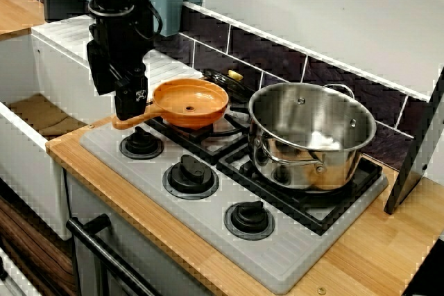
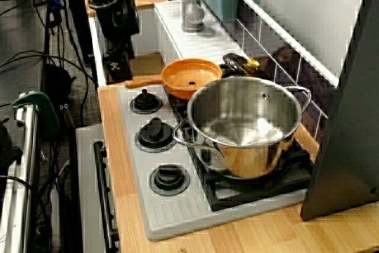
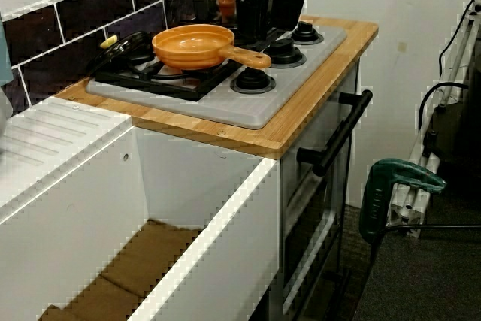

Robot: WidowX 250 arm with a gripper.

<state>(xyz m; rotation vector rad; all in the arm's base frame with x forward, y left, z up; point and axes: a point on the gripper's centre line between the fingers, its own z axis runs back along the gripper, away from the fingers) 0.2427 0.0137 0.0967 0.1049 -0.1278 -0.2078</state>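
One gripper (image 1: 130, 110) hangs over the corner of the grey hob (image 1: 277, 261), its fingers above the handle (image 1: 152, 111) of one orange frying pan (image 1: 191, 105), parted and clear of it. The pan rests level on the black grate (image 1: 198, 142) just to the gripper's right, handle jutting toward it and so within reach. Farther right, one steel pot (image 1: 312, 136) stands squarely on the grate too, while three black knobs (image 1: 190, 172) line the hob's front edge.
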